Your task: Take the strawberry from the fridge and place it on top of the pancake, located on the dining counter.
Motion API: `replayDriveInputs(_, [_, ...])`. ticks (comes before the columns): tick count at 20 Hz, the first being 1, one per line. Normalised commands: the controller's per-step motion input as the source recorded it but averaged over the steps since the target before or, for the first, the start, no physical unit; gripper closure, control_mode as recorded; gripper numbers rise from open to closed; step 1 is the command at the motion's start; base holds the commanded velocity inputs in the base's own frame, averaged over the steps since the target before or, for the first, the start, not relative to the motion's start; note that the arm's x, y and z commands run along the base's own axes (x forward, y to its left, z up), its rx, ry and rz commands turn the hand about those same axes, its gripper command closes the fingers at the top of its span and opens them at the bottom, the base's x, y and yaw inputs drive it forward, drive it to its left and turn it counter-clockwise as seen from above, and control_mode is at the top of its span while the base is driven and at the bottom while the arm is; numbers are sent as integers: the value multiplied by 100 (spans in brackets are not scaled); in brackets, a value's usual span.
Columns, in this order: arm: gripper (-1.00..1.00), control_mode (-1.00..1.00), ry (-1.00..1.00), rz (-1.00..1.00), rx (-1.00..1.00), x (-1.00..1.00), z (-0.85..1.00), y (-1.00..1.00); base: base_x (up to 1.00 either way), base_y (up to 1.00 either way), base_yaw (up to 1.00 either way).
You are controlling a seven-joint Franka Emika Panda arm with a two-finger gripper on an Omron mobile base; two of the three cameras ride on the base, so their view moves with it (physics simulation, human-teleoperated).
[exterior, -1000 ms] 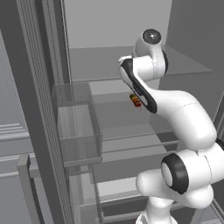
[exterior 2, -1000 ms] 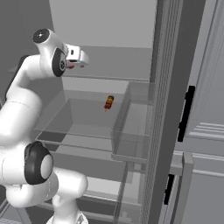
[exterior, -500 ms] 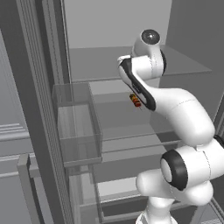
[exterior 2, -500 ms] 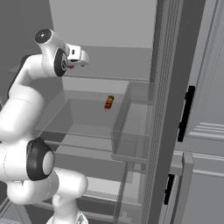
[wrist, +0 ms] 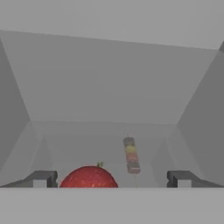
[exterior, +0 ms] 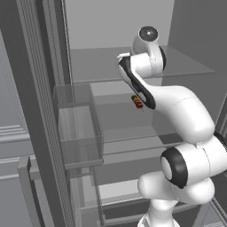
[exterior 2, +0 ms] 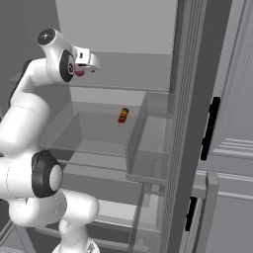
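your gripper (wrist: 111,178) is inside the fridge (exterior: 40,111), jaws spread as wide as they go and holding nothing. in the hand view the two fingertips (wrist: 41,178) stand far apart at the bottom edge, and the strawberry (wrist: 89,177) sits low between them, closer to the left tip than the right. that offset matters: the berry is small and round, so if you close from here one pad would likely meet it first and nudge it sideways rather than pinch it. i judge you are in the approach step, with the grasp not yet made.

in the right base view the hand (exterior 2: 83,60) is up at the top shelf (exterior 2: 118,79), reaching in tilted downward, and a dab of red shows just under it, which fits the berry resting on that shelf right by the fingers. the wide opening makes sense as clearance for coming around the fruit.

farther back and lower, the banded orange-red skewer-like item (wrist: 131,155) lies on the shelf below (exterior: 128,119), well apart from the berry. it is not your target; keep the jaws off it.

centre the berry between the tips before you close.
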Motion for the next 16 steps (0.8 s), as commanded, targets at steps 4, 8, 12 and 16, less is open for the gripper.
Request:
replayDriveInputs(4, [-100, -100, 0, -8, 0, -4, -12, 0, 0, 0, 0])
replayDriveInputs(8, [-100, -100, 0, -5, 2, -2, -20, 0, 0, 0, 0])
replayDriveInputs(12, [100, -100, 0, -1, 0, -1, -25, 4, 0, 0, 0])
replayDriveInputs(16, [100, -100, -2, 0, 0, 0, -8, 0, 0, 0, 0])
